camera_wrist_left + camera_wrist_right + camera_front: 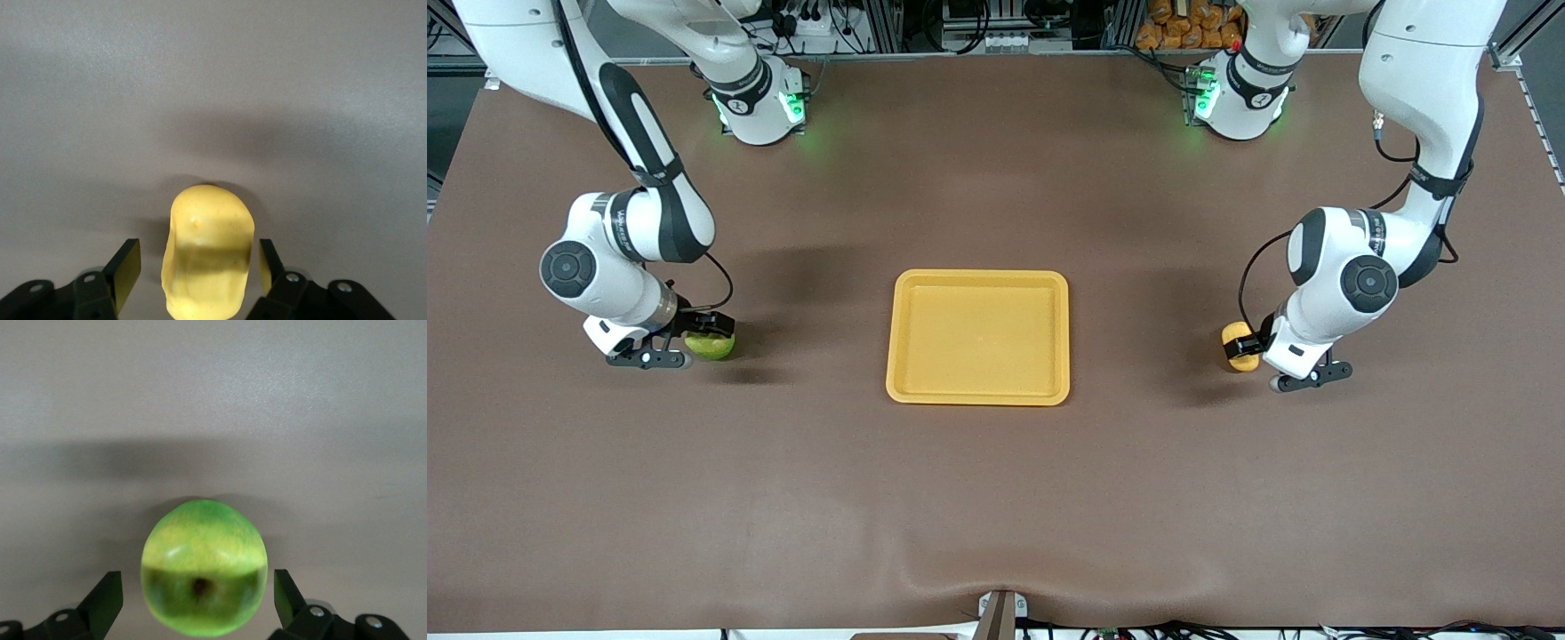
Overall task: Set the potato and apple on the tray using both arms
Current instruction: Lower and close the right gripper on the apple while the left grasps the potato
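Brown desk cloth fills the front view. The yellow tray [978, 337] is seen mid-frame, w/ nothing on it. The green apple [711, 345] sits on the desk at mid-left of the frame, well apart from the tray, between the spread fingers of the right end effector [694, 338]; gaps are seen on both sides, so it's not gripped. The potato [1237, 345] lies at mid-right, w/ the left end effector [1249, 347] around it; its fingers [124, 272] aren't touching in the wrist view, so it's unclenched.
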